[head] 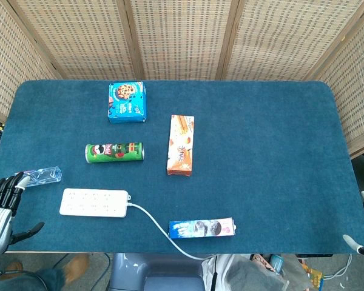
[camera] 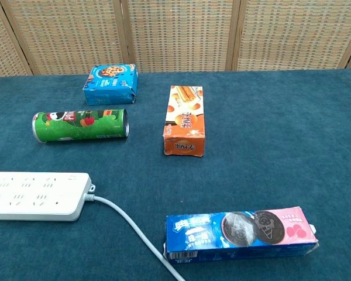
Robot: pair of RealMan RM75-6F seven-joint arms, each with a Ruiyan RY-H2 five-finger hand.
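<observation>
Left hand [head: 3, 203] is hovering open and empty at the table edge, fingertips just beside a crinkled clear plastic bottle [head: 42, 176], which is risking rolling away if nudged.

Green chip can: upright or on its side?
On its side. The green chip can lies lengthwise on the blue table, its round end facing right in the chest view.

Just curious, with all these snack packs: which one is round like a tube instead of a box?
The green crisp can, lying on its side; the blue, orange and Oreo packs are flat-sided boxes.
</observation>
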